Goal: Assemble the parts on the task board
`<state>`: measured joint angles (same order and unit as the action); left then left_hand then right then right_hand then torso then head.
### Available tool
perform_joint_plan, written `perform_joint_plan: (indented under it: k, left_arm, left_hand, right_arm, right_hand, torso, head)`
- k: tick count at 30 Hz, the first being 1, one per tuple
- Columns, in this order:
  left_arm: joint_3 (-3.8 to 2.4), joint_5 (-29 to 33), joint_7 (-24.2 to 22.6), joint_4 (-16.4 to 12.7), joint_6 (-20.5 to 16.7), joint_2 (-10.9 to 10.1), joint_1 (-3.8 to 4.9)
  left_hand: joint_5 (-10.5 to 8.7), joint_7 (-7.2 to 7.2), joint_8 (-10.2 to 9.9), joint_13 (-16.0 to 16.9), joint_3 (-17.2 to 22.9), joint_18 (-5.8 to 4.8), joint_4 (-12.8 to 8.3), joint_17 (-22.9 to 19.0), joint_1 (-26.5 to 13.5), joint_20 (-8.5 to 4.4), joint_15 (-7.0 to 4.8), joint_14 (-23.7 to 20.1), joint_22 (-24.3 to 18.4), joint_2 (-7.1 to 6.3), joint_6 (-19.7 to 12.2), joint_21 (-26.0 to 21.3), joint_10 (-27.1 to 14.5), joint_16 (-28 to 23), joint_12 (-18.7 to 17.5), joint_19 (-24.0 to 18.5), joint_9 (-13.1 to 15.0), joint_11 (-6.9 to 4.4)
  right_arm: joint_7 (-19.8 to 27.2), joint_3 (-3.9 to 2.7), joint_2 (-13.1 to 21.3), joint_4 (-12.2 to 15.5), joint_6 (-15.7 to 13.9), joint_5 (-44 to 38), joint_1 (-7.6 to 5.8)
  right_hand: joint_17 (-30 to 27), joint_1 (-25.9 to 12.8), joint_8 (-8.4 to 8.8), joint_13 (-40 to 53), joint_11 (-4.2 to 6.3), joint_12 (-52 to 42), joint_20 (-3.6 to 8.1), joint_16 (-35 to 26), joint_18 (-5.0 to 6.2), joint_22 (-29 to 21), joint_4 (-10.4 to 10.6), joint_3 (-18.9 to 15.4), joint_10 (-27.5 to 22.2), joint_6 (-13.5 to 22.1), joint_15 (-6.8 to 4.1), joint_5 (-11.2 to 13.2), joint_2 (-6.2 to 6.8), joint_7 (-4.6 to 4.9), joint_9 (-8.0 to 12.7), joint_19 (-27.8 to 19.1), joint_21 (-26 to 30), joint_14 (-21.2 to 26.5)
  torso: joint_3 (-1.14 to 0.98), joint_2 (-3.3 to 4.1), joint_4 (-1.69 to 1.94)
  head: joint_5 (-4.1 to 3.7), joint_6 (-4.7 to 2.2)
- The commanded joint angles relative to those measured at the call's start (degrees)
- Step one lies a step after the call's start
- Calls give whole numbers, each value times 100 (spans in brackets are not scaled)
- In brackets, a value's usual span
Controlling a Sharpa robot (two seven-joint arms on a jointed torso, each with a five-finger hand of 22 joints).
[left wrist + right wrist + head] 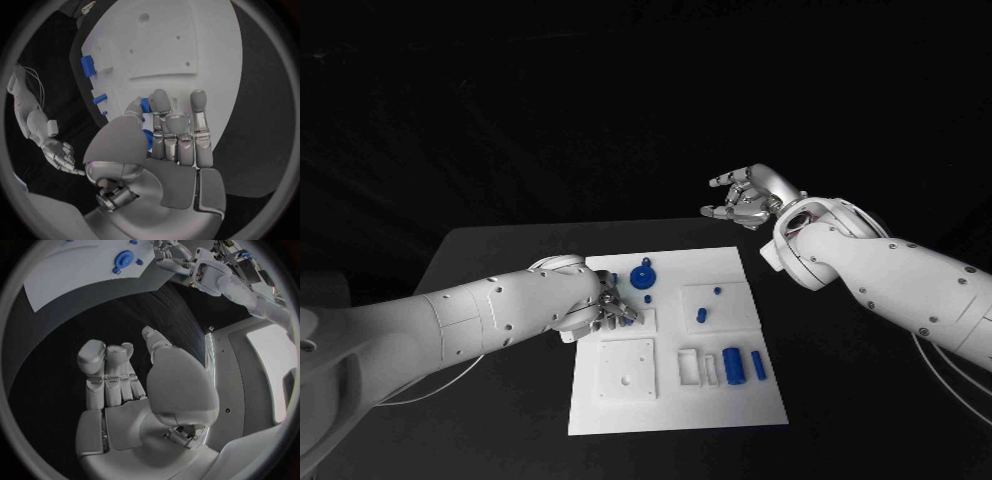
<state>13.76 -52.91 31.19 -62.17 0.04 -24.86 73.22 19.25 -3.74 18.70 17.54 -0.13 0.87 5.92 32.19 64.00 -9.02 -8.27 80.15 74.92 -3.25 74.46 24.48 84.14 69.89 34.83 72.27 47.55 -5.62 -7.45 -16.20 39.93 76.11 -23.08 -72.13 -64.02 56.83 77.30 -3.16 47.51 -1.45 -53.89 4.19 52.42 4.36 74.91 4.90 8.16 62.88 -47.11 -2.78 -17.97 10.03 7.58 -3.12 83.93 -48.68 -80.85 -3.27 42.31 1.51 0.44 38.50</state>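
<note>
The white task board [733,270] lies in the middle of the table. My left hand [606,312] rests on its left edge and pinches a small blue part [145,104] between thumb and fingers, low over the board [212,75]. A blue gear [643,277] sits just beyond that hand, also seen as the gear [124,260] from the right wrist. A short blue peg [702,314] lies mid-board. Two blue cylinders [734,365] lie side by side near the right edge. My right hand [747,197] hangs raised beyond the board's far right corner, fingers apart [119,375], holding nothing.
A raised white square block [627,368] with small holes sits on the board's near left. A white slotted holder [692,366] stands beside the cylinders. Dark table [502,250] surrounds the board, with free room on the far side and to the right.
</note>
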Motion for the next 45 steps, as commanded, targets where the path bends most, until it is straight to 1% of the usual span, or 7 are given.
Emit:
perform_joint_plan:
  k: [1, 8, 14, 17, 25, 36, 45]
  left_arm:
    - [-1, -19, -32, -3, 46, 15, 0]
    - [-2, -2, -42, 4, 15, 5, 0]
    - [-2, 20, -56, 3, 36, 1, 0]
    - [-2, 29, -61, -1, 50, -2, 1]
    - [-2, 84, -78, -10, 33, -25, 1]
    - [-3, 161, -113, -13, 58, -50, 1]
    - [-3, 236, -137, -12, 85, -54, 1]
  left_hand:
    - [-34, 15, -11, 0, 3, -87, 16, -17, 12, 21, 5, -38, 98, -53, -15, -39, 268, -41, -18, 8, 6, 35]
    - [-211, 27, -22, -7, 49, -87, 82, -62, 10, 27, 11, -57, 97, -130, -30, -54, 267, -72, -49, -2, -2, 42]
    - [-406, 46, -30, -5, 139, -87, 336, -97, 43, 32, 17, -88, 99, -363, -43, -75, 264, -106, -102, -18, -9, 55]
    - [-464, 62, -56, -7, 135, -87, 387, -103, 56, 34, 21, -110, 99, -410, -71, -83, 262, -118, -137, -33, -31, 64]
    - [-508, 99, -179, -12, 131, -87, 391, -136, 96, 48, 37, -157, 94, -392, -113, -128, 257, -155, -259, -64, -178, 89]
    - [-384, 120, -233, 7, 66, -87, 160, -194, 107, 60, 51, -208, 96, -256, -175, -211, 256, -201, -399, -76, -295, 108]
    - [-382, 136, -289, 5, 61, -87, 108, -209, 118, 68, 58, -241, 97, -235, -199, -239, 251, -212, -457, -89, -381, 122]
  right_arm:
    - [58, -3, -3, 2, 62, -9, 4]
    - [58, -3, -1, -1, 65, -6, 5]
    - [62, -3, 2, -4, 59, -3, 6]
    - [63, -3, 4, -4, 57, -3, 7]
    - [62, -3, 13, -3, 53, -3, 8]
    - [62, -3, 16, -5, 51, -3, 14]
    - [60, -3, 13, -7, 54, -3, 20]
  right_hand:
    - [-5, -50, -1, -8, 28, -36, 4, -19, 90, 600, 17, -19, -23, 9, -38, -30, 14, 6, -7, 77, 37, -2]
    - [-5, -50, -1, -8, 28, -36, 4, -19, 90, 600, 17, -19, -23, 9, -38, -30, 14, 6, -7, 77, 37, -2]
    - [-12, -54, 0, -11, 29, -35, 5, -29, 91, 599, 27, -29, -16, 17, -39, -31, 16, 6, -7, 85, 51, -13]
    - [-12, -54, 0, -11, 29, -35, 5, -29, 91, 599, 27, -29, -16, 17, -39, -31, 16, 6, -7, 85, 51, -13]
    - [-12, -54, 0, -11, 29, -35, 5, -29, 91, 599, 27, -29, -16, 17, -39, -31, 16, 6, -7, 85, 51, -13]
    - [-12, -54, 0, -11, 29, -35, 5, -29, 91, 599, 27, -29, -16, 17, -39, -31, 16, 6, -7, 85, 51, -13]
    - [-14, -55, 2, -12, 28, -35, 5, -34, 91, 599, 40, -32, -13, 50, -39, -31, 20, 8, -5, 88, 60, -17]
  torso:
    - [5, -4, 5]
    - [4, -5, 2]
    - [5, -3, 3]
    - [6, -4, 5]
    - [7, -5, 6]
    - [8, 0, 5]
    - [9, -3, 6]
  head:
    - [0, 0]
    - [2, -5]
    - [-2, -5]
    - [-2, -4]
    - [3, -3]
    - [0, -2]
    - [5, 1]
